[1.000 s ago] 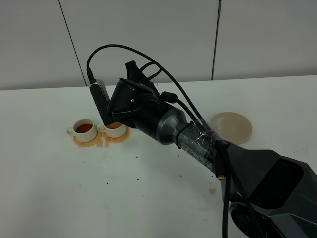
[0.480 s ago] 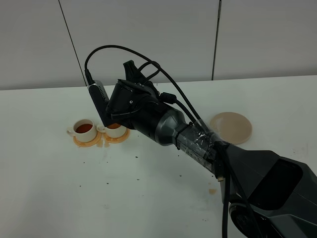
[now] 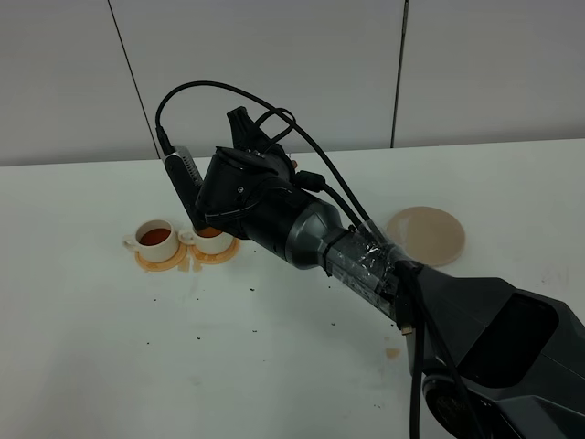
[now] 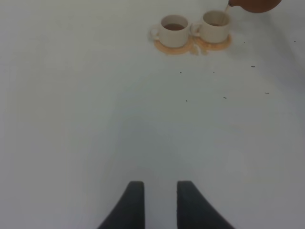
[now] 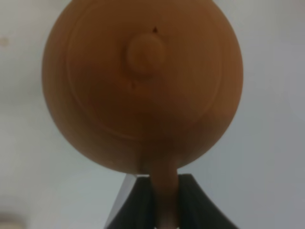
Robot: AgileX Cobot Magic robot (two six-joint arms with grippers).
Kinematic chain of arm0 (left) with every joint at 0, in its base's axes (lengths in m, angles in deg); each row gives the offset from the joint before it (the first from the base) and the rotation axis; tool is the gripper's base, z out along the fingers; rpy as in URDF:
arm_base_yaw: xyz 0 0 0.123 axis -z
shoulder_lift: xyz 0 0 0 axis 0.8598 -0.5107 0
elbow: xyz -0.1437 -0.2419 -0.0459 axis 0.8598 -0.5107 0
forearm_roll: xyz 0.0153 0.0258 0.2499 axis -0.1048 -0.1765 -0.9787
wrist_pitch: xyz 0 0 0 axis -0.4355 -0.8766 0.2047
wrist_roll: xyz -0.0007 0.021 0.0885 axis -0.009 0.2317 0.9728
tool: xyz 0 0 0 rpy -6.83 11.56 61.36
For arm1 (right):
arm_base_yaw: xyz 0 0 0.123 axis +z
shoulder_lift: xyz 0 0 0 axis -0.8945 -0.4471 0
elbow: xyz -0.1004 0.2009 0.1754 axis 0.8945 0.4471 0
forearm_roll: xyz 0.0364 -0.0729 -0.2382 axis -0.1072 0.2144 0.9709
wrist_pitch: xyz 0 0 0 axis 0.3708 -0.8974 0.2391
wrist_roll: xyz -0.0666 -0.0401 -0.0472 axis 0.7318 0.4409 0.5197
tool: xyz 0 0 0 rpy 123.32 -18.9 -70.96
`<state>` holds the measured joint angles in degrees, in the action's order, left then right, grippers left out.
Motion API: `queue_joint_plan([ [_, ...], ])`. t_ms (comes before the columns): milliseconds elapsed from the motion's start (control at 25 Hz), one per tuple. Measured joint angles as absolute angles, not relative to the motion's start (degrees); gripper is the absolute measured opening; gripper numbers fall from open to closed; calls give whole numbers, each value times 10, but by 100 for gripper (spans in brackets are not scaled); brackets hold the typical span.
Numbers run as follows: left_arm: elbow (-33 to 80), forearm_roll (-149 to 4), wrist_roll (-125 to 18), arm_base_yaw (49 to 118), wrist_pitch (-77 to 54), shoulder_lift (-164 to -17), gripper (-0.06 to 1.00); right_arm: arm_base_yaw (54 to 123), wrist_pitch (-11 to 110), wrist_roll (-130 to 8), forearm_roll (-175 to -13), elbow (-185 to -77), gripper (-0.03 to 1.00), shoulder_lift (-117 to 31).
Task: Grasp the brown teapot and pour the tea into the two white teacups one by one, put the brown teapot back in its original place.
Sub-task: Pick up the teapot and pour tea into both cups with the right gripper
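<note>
Almost no change over the last second, only a slight further roll of the right wrist, with the brown teapot [image 5: 143, 81] clenched by its handle in the right jaws and tilted, spout over the right-hand white teacup [image 4: 214, 28]. A thin stream into that cup, and tea already dark in the left-hand white teacup [image 4: 173, 32] just beside it: by the look of it, second pour under way. Left jaws slightly parted and empty over the bench [image 4: 95, 119]; pale saucer [image 3: 426, 235] bare, awaiting the teapot's return.

A pale grey panelled wall [image 3: 274, 64] is standing behind the white table [image 3: 110, 366], two dark seams [image 3: 133, 82] running down it. Soft, even light is falling across the tabletop, with dark specks [image 3: 251, 289] dotting it.
</note>
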<state>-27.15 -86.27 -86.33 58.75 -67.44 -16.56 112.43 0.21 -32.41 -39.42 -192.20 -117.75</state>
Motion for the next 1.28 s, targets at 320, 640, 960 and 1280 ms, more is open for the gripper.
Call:
queue_joint_plan([
  [320,-271,-863,-863,588,-674,-166,24,1127,5,-306,-392,-1922,10,-1178],
  [640,-271,-863,-863,588,-674,-166,24,1129,5,-293,-390,-1922,10,-1178],
  [960,-271,-863,-863,588,-674,-166,24,1129,7,-283,-382,-1922,10,-1178],
  [1280,-271,-863,-863,588,-674,-166,24,1129,15,-281,-380,-1922,10,-1178],
])
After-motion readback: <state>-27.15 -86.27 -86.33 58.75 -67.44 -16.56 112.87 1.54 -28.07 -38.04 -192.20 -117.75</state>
